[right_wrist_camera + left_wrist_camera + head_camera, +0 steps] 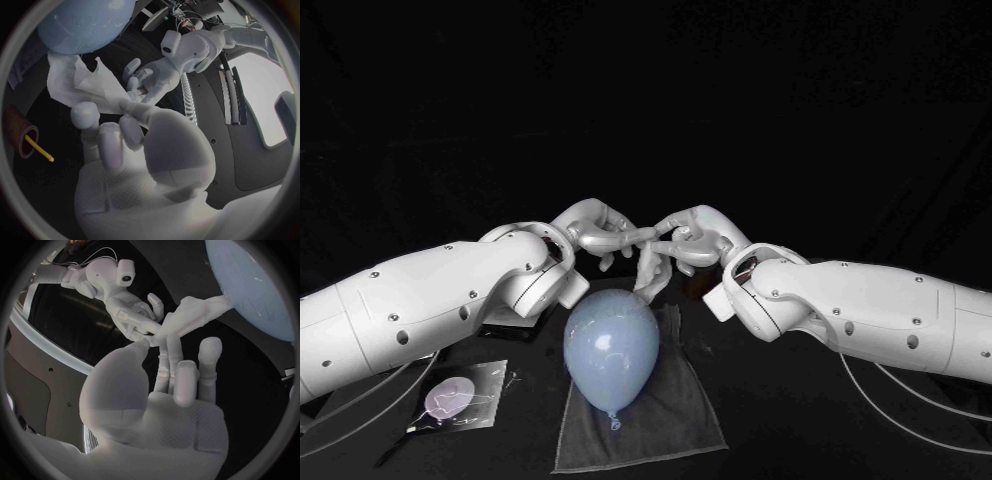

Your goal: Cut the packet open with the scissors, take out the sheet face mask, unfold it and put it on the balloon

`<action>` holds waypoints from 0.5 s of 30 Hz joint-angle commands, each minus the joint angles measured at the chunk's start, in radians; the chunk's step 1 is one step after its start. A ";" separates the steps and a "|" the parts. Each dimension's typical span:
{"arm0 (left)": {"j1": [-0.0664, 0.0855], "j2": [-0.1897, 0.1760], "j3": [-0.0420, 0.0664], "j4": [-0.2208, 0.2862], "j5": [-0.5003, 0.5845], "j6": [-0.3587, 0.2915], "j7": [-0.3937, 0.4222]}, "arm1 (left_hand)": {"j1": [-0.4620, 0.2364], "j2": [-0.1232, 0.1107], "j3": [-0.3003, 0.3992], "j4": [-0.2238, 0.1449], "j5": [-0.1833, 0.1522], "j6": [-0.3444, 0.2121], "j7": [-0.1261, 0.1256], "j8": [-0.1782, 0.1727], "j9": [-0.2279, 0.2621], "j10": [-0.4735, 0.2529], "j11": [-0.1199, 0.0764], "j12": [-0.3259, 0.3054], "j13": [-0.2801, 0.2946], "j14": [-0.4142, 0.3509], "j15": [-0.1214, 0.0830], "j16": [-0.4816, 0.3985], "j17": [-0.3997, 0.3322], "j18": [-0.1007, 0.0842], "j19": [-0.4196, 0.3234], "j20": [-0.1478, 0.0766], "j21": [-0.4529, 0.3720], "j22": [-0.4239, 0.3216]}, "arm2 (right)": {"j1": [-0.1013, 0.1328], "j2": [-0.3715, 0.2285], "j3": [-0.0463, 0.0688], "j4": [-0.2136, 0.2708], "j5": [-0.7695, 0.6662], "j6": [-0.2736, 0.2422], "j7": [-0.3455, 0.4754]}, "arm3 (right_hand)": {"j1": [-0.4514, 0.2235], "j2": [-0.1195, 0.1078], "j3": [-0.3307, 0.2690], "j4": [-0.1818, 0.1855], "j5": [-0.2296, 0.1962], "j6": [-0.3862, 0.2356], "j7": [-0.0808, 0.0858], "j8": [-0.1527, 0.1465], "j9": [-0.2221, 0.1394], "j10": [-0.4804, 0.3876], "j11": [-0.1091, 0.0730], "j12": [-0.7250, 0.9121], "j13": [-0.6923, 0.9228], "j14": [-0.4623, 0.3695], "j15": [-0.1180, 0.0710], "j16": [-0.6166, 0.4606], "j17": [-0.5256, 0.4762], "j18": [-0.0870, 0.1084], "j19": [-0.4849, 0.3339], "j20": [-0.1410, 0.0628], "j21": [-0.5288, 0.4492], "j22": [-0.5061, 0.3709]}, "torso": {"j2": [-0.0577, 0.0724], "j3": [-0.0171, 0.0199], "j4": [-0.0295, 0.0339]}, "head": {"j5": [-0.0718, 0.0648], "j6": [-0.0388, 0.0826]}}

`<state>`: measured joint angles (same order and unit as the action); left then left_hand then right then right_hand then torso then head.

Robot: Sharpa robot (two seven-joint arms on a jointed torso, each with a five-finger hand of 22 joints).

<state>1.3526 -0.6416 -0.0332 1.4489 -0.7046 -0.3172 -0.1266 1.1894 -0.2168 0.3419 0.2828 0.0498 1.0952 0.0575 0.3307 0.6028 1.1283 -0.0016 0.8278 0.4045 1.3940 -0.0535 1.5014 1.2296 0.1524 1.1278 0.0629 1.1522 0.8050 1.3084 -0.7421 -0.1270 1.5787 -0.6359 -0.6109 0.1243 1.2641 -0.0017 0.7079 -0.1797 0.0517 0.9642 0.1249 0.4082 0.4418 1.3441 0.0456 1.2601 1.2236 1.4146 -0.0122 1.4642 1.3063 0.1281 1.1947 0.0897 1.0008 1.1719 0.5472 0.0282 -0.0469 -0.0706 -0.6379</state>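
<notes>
balloon (612, 345) lies nearest; left hand (596, 232) and right hand (689, 235) both pinch the mask (90, 87) (seemingly crumpled).

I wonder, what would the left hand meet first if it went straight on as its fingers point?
Beyond the sheet mask it pinches, the left hand would probably meet the right hand, which holds the same mask; depth is unclear.
</notes>
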 commanded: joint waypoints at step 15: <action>0.000 0.007 0.001 0.003 0.005 -0.019 0.031 | 0.189 0.040 0.057 -0.057 0.000 0.000 -0.003 -0.029 -0.017 -0.026 -0.002 -0.014 0.001 -0.010 0.000 -0.004 -0.024 -0.003 -0.012 -0.004 -0.010 -0.021 | 0.000 0.005 0.001 0.002 -0.012 0.009 0.007 | 0.000 0.000 0.002 -0.005 0.003 0.007 -0.001 0.004 0.000 0.005 -0.003 0.005 0.002 0.004 -0.006 0.004 0.003 0.014 0.009 -0.002 0.007 0.003 | -0.001 0.0004 0.0002 | 0.000 -0.002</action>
<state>1.3521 -0.6394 -0.0338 1.4495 -0.7043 -0.3280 -0.1219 1.3712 -0.1778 0.3946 0.2265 0.0496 1.0952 0.0575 0.3039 0.5879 1.1095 -0.0052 0.8166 0.4077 1.3863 -0.0533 1.5013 1.2045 0.1461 1.1237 0.0589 1.1483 0.7838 1.3087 -0.7410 -0.1264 1.5757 -0.6357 -0.6117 0.1221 1.2641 -0.0017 0.7078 -0.1795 0.0518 0.9624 0.1236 0.4077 0.4410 1.3441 0.0457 1.2601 1.2235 1.4147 -0.0120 1.4639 1.3068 0.1227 1.1983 0.0861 1.0008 1.1739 0.5471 0.0282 -0.0464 -0.0704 -0.6393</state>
